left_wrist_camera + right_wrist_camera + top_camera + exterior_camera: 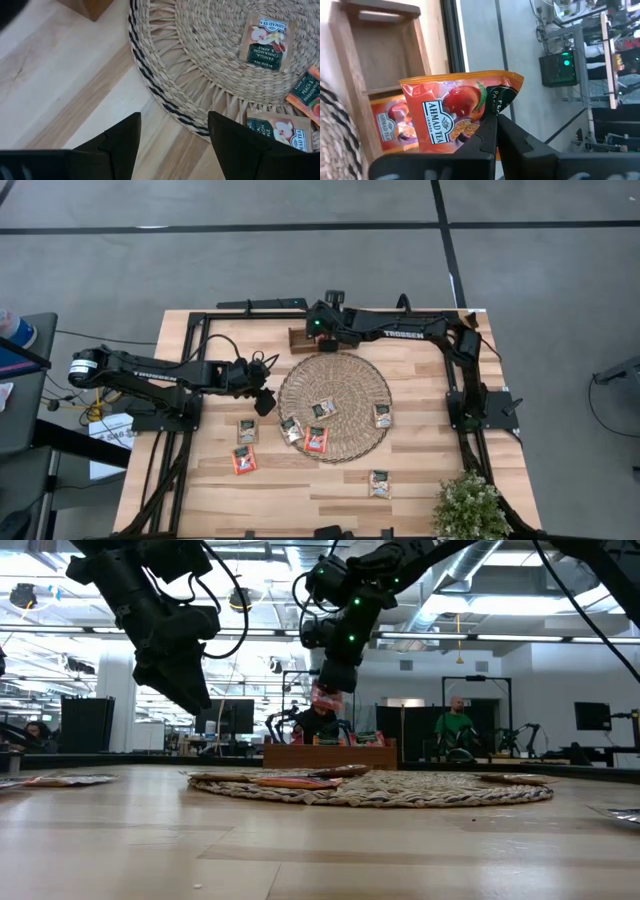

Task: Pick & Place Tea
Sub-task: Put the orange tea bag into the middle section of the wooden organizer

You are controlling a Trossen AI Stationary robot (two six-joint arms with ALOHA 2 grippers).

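**Right wrist view: sachet pinched by one edge above the tray**

The right gripper (492, 122) has its fingers pressed together on the lower edge of an orange tea sachet (455, 117), which hangs over the wooden tray (385, 55) at the far side of the table. One compartment below already shows another orange sachet (387, 127). The hold looks thin, only a strip of foil between the fingertips, so the packet could swivel or slip and land on a divider or outside the tray if the arm moves sharply. Released from this height, it might also flutter and settle askew across the wall.

In the high view the left gripper (265, 402) hovers just beside the woven mat (335, 408), fingers spread and holding nothing. Loose sachets (322, 409) lie on the mat and on the table (420, 480) nearby; a low descent could nudge the mat's rim and shift them.
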